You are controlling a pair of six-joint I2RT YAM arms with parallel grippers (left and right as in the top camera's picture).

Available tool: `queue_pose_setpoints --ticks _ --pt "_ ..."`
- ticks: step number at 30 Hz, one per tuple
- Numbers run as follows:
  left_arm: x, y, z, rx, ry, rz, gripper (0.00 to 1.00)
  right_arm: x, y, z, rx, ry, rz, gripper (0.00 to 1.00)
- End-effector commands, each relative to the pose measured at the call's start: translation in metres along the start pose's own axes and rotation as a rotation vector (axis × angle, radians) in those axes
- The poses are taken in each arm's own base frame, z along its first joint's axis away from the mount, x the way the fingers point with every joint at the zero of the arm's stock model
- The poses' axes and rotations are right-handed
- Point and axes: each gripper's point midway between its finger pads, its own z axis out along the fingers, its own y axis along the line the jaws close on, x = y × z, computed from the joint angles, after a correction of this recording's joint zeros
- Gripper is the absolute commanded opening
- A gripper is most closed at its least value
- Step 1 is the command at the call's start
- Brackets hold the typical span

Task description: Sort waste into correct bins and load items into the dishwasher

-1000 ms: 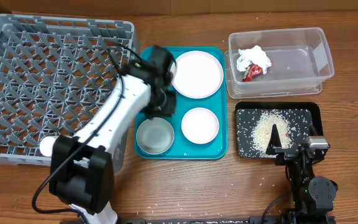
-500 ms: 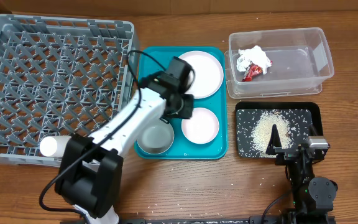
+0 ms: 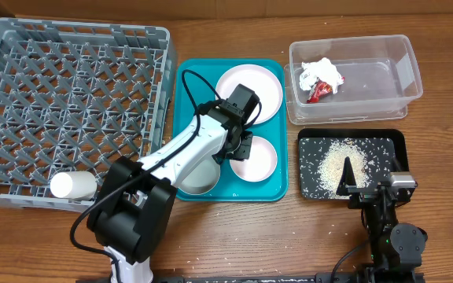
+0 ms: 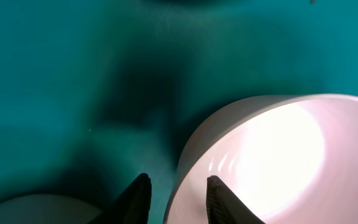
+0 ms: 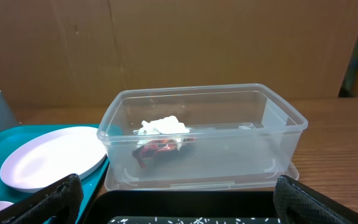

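Loading the dishwasher is the step in hand: the left claw, narrowly parted, is set astride the rim of the small white dish on the teal tray, frame centre. Next, closure on that rim is called for, then lifting.

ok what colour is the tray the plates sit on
Teal; the serving tray shows best from overhead.

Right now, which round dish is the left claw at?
The smaller white round dish, not the large pale plate or silver-grey bowl; the left claw straddles its rim.
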Motion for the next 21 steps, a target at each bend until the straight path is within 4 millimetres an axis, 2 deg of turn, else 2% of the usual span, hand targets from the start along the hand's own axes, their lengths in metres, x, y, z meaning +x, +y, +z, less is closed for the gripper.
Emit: queue_pose_setpoints --ticks 1,2,5,7,9,11,12,13,14,16,21 --pt "0.007 0.004 0.016 -0.012 0.048 -0.022 0.16 0.001 0.001 0.000 -0.003 -0.007 -0.004 1.00" --pt "0.010 -0.003 0.016 0.028 0.065 -0.023 0.04 0.001 0.001 0.000 -0.003 -0.007 -0.004 1.00" --pt "-0.002 -0.006 -0.007 0.056 0.040 -0.048 0.04 0.001 0.001 0.000 -0.003 -0.007 -0.004 1.00" --pt "-0.017 0.002 -0.034 0.031 -0.008 -0.066 0.04 0.001 0.001 0.000 -0.003 -0.007 -0.004 1.00" --pt "-0.032 0.022 -0.068 -0.042 -0.067 -0.089 0.04 0.001 0.001 0.000 -0.003 -0.007 -0.004 1.00" --pt "-0.048 0.067 -0.123 -0.229 -0.167 -0.134 0.04 0.001 0.001 0.000 -0.003 -0.007 -0.004 1.00" --pt "-0.051 0.082 -0.138 -0.296 -0.194 -0.146 0.04 0.001 0.001 0.000 -0.003 -0.007 -0.004 1.00" --pt "-0.053 0.110 -0.166 -0.427 -0.242 -0.167 0.04 0.001 0.001 0.000 -0.003 -0.007 -0.004 1.00" --pt "-0.053 0.126 -0.180 -0.506 -0.266 -0.178 0.04 0.001 0.001 0.000 -0.003 -0.007 -0.004 1.00" --pt "-0.047 0.170 -0.217 -0.736 -0.313 -0.203 0.04 0.001 0.001 0.000 -0.003 -0.007 -0.004 1.00" --pt "-0.032 0.230 -0.257 -1.067 -0.297 -0.224 0.04 0.001 0.001 0.000 -0.003 -0.007 -0.004 1.00"
